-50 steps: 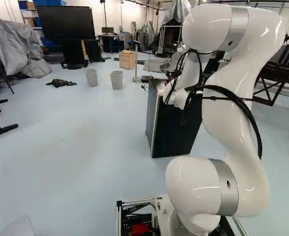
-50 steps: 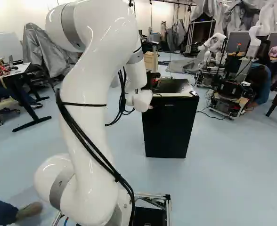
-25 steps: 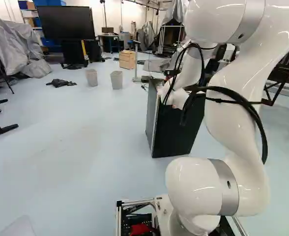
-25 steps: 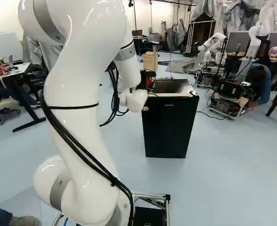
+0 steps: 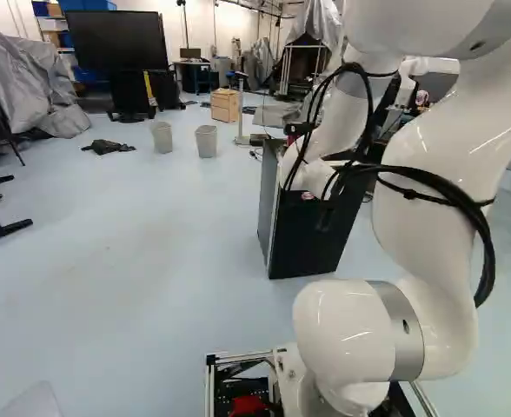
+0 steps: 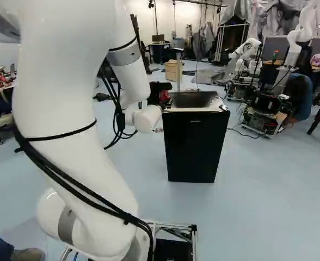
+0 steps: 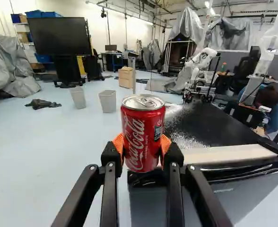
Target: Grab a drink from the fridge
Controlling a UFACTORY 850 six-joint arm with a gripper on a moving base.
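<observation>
Red drinks can (image 7: 145, 135): one, upright, held between the fingers of the gripper, silver lid uppermost; seen against a near upper corner of the fridge, gap between them impossible to judge.
Gripper (image 6: 155, 87): one, black, closed on the can from two sides.
Orange pads (image 7: 117, 143): two, one pressed to each side of the can.
Arm (image 5: 421, 217): one, white, reaching out to the fridge's left end in the right base view, with several black cables (image 6: 81, 190) strapped along it.
Fridge (image 6: 198, 147): one, black, standing on the floor; front closed, contents hidden; dark flat top with a pale strip along the front edge.
Waste bins (image 7: 108, 101): two, grey, side by side but apart on the floor; insides too hard to see to name any contents.
Wooden cabinet (image 7: 125, 77): one, pale, beyond the bins; contents hidden.
Large screen (image 7: 58, 38): one, black, on a stand.
Dark cloth (image 7: 43, 104): one heap, crumpled on the floor near the bins.
Blue boxes (image 7: 43, 14): more than one, on shelves behind the screen; contents out of sight.
</observation>
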